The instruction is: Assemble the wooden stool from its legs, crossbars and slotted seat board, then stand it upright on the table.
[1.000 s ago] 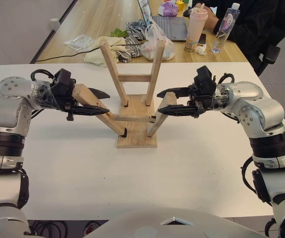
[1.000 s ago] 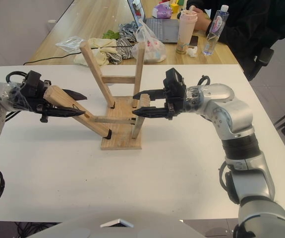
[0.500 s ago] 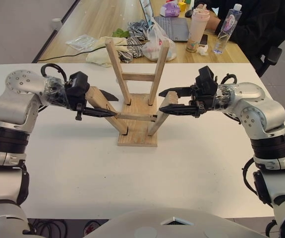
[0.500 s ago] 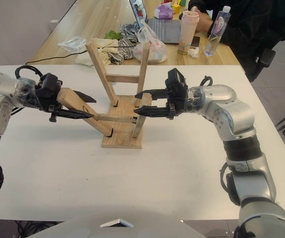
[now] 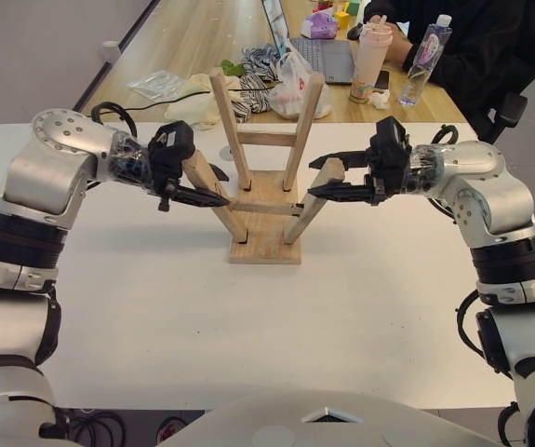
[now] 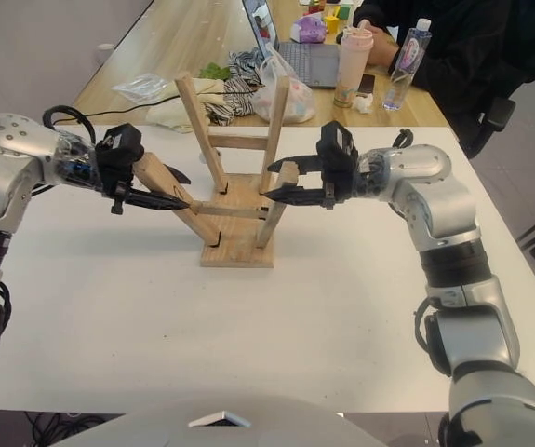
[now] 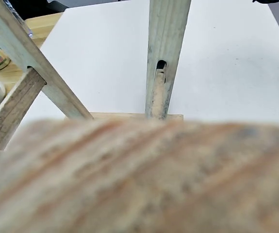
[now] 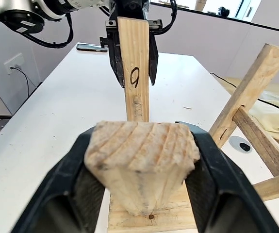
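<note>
Right wrist view: marked leg (image 8: 133, 53)

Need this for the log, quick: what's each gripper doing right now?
Left gripper: shut on the stool's near left leg.
Right gripper: shut on the near right leg.

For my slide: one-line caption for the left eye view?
Left gripper clamps the left near leg, right gripper the right near leg, of the upside-down wooden stool.
</note>
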Robot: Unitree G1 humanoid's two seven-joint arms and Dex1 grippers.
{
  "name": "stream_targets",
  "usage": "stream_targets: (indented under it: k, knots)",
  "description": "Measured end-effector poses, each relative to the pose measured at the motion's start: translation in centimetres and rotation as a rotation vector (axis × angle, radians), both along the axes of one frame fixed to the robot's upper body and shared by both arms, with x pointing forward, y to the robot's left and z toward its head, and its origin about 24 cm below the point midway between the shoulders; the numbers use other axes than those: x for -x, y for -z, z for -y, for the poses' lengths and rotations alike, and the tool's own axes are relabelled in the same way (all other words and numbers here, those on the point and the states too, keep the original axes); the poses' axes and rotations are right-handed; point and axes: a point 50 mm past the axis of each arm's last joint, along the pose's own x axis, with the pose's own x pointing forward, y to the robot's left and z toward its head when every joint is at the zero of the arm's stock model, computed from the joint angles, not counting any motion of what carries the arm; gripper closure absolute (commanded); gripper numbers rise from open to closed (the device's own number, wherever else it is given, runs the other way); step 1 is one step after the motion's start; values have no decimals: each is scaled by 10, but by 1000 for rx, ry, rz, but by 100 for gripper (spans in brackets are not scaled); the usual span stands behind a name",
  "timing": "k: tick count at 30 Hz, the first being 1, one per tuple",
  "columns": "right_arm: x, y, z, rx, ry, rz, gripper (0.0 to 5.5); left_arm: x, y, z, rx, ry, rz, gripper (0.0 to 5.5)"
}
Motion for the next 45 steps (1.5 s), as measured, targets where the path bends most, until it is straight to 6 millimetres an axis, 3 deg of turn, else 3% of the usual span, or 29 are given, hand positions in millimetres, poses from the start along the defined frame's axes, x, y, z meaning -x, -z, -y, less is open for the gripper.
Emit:
stream_targets:
  k: [2, 9, 14, 20, 25, 30, 32, 36, 39, 41, 45]
  knots:
    - [-9, 10, -2, 44, 90, -4, 255, -4, 10, 17, 17, 8, 33, 349]
    - [-15, 19, 3, 71, 162, -25, 255, -8, 13, 23, 32, -20, 52, 349]
    - [-16, 5, 13, -45, 207, -52, 251, -10, 18, 34, 29, -18, 87, 259]
    - [-6, 4, 15, -82, 183, -90, 251, -11, 18, 34, 30, -34, 98, 259]
    - [-3, -35, 30, -357, 187, -119, 251, -10, 19, 37, 40, -35, 105, 259]
    - [-9, -40, 32, -373, 274, -103, 277, -9, 19, 38, 51, -43, 104, 253]
    - [-18, -48, 24, -335, 420, 4, 312, -9, 19, 39, 66, -53, 88, 253]
    - [-23, -56, -3, -34, 577, 412, 386, -8, 17, 47, 115, -56, 77, 253]
    - [-13, -66, -37, 207, 468, 772, 436, -7, 15, 49, 118, -59, 72, 300]
    - [-7, -63, -51, 395, 401, 987, 470, -6, 18, 48, 110, -74, 38, 330]
    - [-1, -50, -64, 496, 341, 1040, 538, -7, 19, 48, 102, -92, 29, 345]
